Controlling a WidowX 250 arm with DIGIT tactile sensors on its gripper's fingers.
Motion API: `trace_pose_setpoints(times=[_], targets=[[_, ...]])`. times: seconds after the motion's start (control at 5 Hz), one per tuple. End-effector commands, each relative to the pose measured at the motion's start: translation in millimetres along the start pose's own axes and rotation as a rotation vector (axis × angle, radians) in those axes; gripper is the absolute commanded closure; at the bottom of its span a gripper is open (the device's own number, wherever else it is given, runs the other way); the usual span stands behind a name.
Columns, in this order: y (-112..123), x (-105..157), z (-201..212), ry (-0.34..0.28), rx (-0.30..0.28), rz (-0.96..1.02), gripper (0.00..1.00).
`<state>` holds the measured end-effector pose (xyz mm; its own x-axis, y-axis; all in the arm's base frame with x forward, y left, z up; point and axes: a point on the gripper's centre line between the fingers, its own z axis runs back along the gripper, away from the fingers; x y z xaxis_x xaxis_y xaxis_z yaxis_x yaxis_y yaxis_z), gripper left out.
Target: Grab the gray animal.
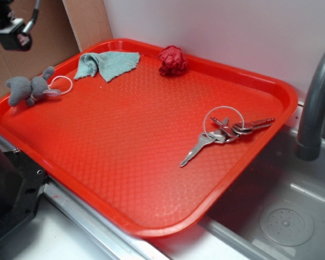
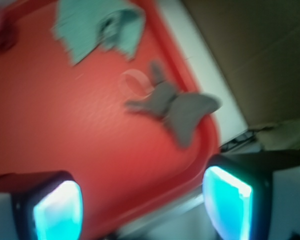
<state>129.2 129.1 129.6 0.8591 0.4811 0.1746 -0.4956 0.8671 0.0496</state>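
One gray animal [image 1: 28,89] lies on the red tray's [image 1: 124,162] left rim, near a teal cloth [image 1: 109,63]. The gripper [image 2: 140,210] hovers above, jaws wide, holding nothing.

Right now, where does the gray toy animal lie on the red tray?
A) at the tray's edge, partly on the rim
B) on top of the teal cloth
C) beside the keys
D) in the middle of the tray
A: the gray toy animal lies against the rim of the red tray, apart from the teal cloth and far from the keys.
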Motion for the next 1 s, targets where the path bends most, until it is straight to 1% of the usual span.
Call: trace_pose_setpoints(times=[0.0, 0.2, 0.4, 0.6, 0.8], targets=[[27.5, 9.7, -40.6, -0.044, 0.200, 0.148, 0.00], [30.4, 16.4, -75.1, 0.015, 0.245, 0.152, 0.00], [17.3, 26.6, -84.5, 0.001, 0.222, 0.107, 0.00], [3.5, 29.6, -92.5, 0.016, 0.210, 0.076, 0.00], [-2.8, 30.1, -95.4, 0.005, 0.187, 0.071, 1.00]])
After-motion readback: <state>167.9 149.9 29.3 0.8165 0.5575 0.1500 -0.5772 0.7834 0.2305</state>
